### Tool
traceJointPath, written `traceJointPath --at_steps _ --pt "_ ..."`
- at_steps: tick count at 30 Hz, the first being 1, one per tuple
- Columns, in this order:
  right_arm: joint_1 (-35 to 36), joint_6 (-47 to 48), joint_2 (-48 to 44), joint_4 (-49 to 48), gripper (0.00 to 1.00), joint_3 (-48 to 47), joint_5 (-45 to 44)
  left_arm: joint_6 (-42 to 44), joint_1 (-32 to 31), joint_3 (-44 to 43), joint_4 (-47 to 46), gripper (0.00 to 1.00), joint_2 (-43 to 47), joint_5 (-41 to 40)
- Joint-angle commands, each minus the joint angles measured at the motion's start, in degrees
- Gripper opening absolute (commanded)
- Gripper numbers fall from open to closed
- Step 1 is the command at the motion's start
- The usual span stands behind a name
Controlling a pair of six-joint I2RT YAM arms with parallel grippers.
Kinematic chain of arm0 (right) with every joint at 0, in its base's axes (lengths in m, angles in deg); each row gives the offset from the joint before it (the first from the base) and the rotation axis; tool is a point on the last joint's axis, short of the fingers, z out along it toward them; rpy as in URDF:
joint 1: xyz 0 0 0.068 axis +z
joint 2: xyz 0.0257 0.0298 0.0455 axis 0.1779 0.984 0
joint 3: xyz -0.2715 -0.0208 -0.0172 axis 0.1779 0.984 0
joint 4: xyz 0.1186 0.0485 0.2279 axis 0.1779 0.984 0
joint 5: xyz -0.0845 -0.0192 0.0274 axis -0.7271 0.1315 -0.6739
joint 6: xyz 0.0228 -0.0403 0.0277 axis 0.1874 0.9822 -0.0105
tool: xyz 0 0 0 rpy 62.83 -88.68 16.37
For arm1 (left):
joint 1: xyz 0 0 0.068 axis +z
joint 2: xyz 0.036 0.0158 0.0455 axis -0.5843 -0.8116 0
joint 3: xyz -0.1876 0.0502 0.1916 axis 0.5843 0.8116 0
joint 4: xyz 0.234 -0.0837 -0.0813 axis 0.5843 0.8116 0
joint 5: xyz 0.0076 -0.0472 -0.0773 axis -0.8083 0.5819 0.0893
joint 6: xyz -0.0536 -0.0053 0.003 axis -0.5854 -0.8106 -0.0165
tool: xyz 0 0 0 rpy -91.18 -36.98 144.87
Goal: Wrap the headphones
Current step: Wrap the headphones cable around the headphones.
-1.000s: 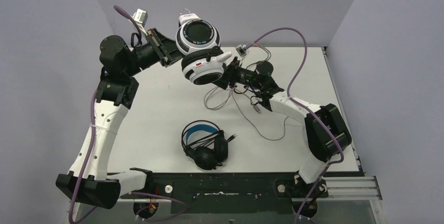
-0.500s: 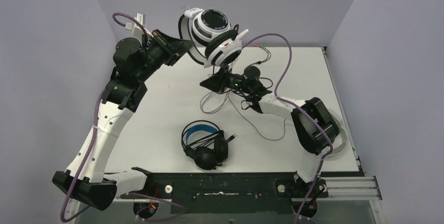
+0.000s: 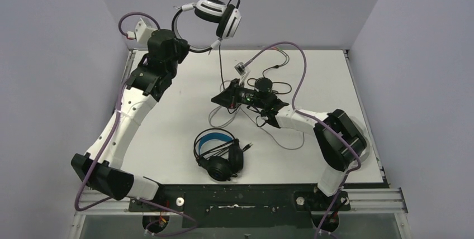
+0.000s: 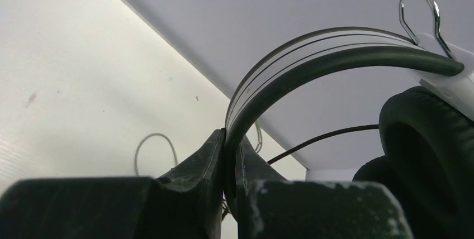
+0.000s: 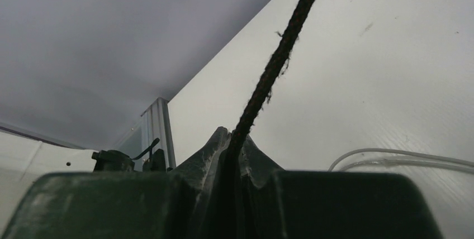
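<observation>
The white headphones [image 3: 215,11] with black ear-cup centres hang high above the table's far edge. My left gripper [image 3: 189,47] is shut on their dark headband [image 4: 313,55], which runs up from between the fingertips [image 4: 230,138] to a black ear pad [image 4: 430,149]. A thin dark cable [image 3: 219,66] drops straight down from an ear cup to my right gripper [image 3: 219,98], low over the table's middle. That gripper [image 5: 232,138] is shut on the braided cable [image 5: 279,55]. A black headset with a blue-lined headband [image 3: 218,152] lies near the front edge, apart from both grippers.
Pale cable loops [image 3: 223,115] trail across the table under and to the right of the right gripper, also seen as a pale cable [image 5: 402,158] in the right wrist view. The back wall stands close behind the raised headset. The table's right edge [image 3: 363,110] runs beside the right arm.
The left arm swung the white headphones down and back, turning them over. The right gripper slid left and lower and closed on the hanging dark cable.
</observation>
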Motion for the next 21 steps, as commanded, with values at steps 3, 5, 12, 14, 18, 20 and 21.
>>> traceJointPath --at_steps 3,5,12,14,18,20,21 --pt "1.8 9.7 -7.6 14.8 0.0 -2.6 -2.6 -2.2 -0.5 -4.3 -4.8 0.0 -3.6 -6.1" --pt "2.7 11.7 -10.1 18.9 0.0 -2.6 -3.0 -0.3 -0.5 -4.5 -4.5 0.0 -5.1 -8.4" --pt "9.8 21.2 -16.7 38.6 0.0 -8.8 -6.3 3.0 0.0 -3.1 -5.1 0.0 -8.9 -11.7" --pt "10.6 22.4 -17.9 43.4 0.0 -10.6 -7.5 5.2 0.0 -2.6 -6.2 0.0 -9.7 -11.6" --pt "11.6 27.1 -19.9 56.8 0.0 -16.7 -12.6 13.8 -0.1 0.2 -10.8 0.0 -10.0 -9.0" --pt "11.6 29.5 -20.7 63.1 0.0 -19.7 -15.5 19.8 -0.5 2.8 -13.7 0.0 -9.2 -7.2" --pt "11.7 30.7 -20.9 65.8 0.0 -21.4 -16.7 22.5 -0.6 4.2 -15.4 0.0 -8.6 -6.1"
